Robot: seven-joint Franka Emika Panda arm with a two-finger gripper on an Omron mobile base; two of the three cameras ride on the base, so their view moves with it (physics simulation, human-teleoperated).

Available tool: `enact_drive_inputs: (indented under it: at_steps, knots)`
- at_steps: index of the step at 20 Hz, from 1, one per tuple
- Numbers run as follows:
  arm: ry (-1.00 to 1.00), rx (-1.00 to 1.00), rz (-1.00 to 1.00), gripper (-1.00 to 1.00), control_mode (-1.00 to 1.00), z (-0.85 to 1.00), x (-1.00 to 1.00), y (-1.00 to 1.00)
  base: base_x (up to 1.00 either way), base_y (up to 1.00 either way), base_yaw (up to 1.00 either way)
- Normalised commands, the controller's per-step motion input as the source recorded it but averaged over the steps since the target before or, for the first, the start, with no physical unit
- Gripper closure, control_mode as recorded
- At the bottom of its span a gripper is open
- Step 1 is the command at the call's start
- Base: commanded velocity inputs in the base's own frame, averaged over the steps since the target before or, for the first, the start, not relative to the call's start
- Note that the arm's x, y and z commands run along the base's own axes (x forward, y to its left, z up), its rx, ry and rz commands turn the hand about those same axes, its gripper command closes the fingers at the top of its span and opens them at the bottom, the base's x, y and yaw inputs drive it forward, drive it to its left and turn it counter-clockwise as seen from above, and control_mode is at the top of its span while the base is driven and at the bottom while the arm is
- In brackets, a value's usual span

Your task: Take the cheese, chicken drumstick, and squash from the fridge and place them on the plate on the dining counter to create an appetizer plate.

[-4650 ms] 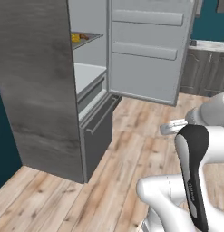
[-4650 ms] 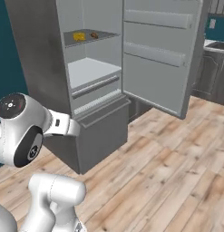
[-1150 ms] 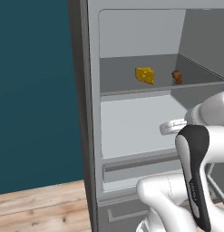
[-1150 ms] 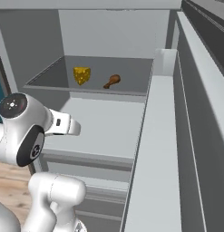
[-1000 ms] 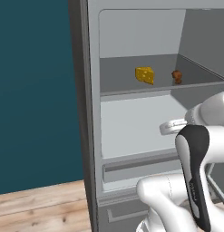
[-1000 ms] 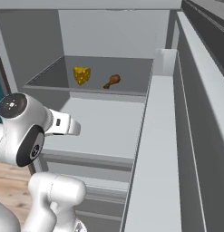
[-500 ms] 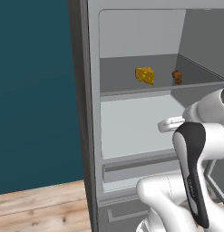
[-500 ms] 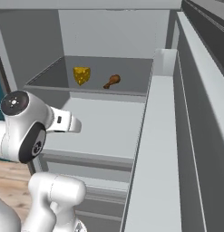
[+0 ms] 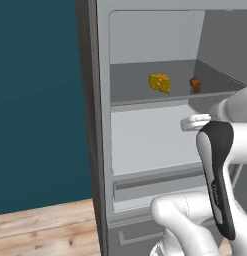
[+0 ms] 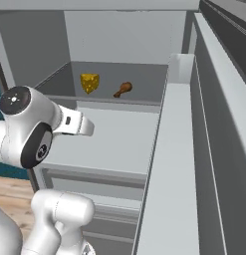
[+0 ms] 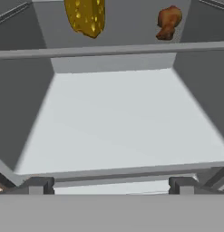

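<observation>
On the fridge [image 9: 102,150] shelf, cheese [image 9: 160,82] beside chicken drumstick [image 9: 195,84], gripper [image 11: 111,185] spread wide, empty-handed.

The fridge [image 9: 102,150] has its upper shelf [image 9: 160,97] carrying two things. The cheese [image 9: 160,82] lies there, the chicken drumstick [image 9: 195,84] at its 3 o'clock, apart.

A dark teal wall [image 9: 40,100] stands at the left. Light wood-plank floor [image 9: 45,230] runs along its foot, under even, flat light.
</observation>
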Motion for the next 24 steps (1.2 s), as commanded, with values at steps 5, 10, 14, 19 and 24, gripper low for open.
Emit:
enact_drive_inputs:
  at_steps: [5, 10, 14, 19, 24]
  knots:
    - [0.0, 0.01, -0.13, -1.0, -1.0, 0.2, 0.25, -0.25, 0.0, 0.0, 0.0]
    - [-0.01, 0.0, -0.17, -1.0, -1.0, 0.09, 0.23, -0.39, 0.0, 0.0, 0.0]
    - [-0.08, 0.0, -0.16, -1.0, -1.0, 0.16, 0.22, -0.17, 0.0, 0.0, 0.0]
    - [-0.06, 0.0, -0.17, -1.0, -1.0, 0.15, 0.28, 0.0, 0.0, 0.0, 0.0]
    - [-0.01, 0.02, -0.02, -1.0, -1.0, 0.14, 0.39, 0.0, 0.0, 0.0, 0.0]
